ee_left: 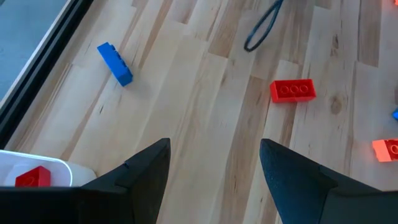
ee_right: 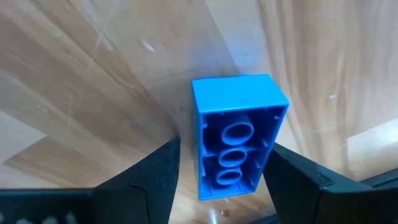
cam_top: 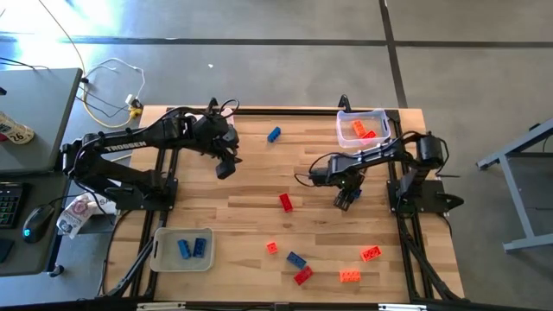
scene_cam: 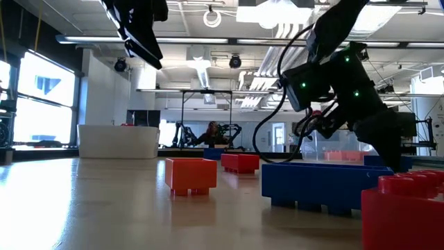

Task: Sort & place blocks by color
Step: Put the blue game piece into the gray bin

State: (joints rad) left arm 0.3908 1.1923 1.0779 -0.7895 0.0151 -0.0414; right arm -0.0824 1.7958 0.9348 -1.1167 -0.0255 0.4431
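left claw raised above counter left-centre, fingers apart, empty | right claw right of centre, closing on blue block | other blocks scattered mid-counter and toward near edge

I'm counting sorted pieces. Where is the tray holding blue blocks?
In the high view, the tray with blue blocks sits at the table's bottom-left corner, below the left arm's base.
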